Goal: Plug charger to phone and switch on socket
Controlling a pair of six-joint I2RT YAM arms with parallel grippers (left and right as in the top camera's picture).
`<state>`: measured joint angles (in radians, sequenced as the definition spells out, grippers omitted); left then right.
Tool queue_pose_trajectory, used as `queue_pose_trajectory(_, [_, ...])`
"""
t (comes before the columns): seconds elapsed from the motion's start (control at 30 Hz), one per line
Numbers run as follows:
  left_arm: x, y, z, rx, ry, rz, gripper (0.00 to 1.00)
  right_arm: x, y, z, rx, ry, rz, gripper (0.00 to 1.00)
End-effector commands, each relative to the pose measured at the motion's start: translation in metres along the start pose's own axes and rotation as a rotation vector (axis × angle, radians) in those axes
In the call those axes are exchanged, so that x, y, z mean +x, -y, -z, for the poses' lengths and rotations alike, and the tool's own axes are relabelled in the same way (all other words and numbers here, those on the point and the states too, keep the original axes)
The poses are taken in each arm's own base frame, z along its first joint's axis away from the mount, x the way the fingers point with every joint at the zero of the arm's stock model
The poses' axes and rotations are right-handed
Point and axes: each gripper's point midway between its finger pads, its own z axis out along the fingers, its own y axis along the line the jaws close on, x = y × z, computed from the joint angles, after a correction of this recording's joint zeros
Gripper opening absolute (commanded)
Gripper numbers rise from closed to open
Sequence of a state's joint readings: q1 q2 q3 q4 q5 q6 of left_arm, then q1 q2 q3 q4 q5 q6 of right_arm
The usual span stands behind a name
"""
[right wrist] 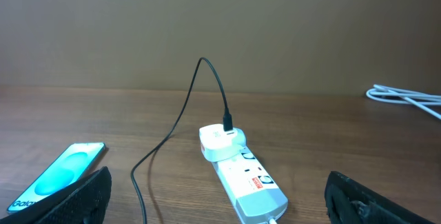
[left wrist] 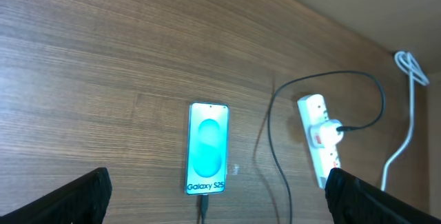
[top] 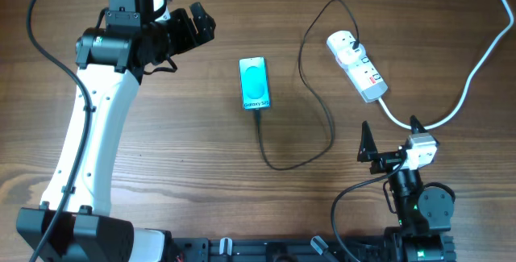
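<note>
– wooden table [top: 201, 181], brown and streaky. where's the phone [top: 254, 83]?
– flat in the middle, blue screen up. thin black charger [top: 331, 131] loops from its bottom edge to the white socket [top: 359, 67]. i can't make out the red switches well. thick white cord [left wrist: 412, 114] runs off the edge. my left gripper [top: 201, 20] and right gripper [top: 389, 137] both gape wide, holding nothing.

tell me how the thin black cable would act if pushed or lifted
Probably floppy: the cable lies in loose curves on the table, so a lifted stretch would likely sag. It looks thin and light, so a push may only shift one curve. One end meets the phone, so a hard tug could drag it.
</note>
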<state>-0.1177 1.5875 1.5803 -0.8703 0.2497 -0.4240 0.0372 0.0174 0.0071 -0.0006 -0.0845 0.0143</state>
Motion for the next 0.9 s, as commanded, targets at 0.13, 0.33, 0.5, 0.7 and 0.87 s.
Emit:
queue_pose_trajectory(0.13, [0.008,-0.008,0.008,-0.053,-0.008,-0.001,1.0,-0.003,0.003,0.001,0.018,0.014,-0.014,1.0])
queue_pose_trajectory(0.33, [0.024,-0.021,0.004,-0.102,-0.039,0.002,1.0,-0.003,0.003,0.001,0.018,0.014,-0.013,1.0])
queue_pose_trajectory(0.5, [0.055,-0.044,0.025,-0.109,0.069,-0.039,1.0,-0.003,0.003,0.001,0.018,0.014,-0.014,1.0])
queue_pose_trajectory(0.7, [0.077,-0.052,0.038,-0.019,0.267,-0.214,1.0,-0.003,0.003,0.001,0.018,0.014,-0.014,1.0])
queue_pose_trajectory(0.87, [0.102,-0.064,0.048,0.011,0.395,-0.375,1.0,-0.003,0.003,0.001,0.018,0.014,-0.014,1.0])
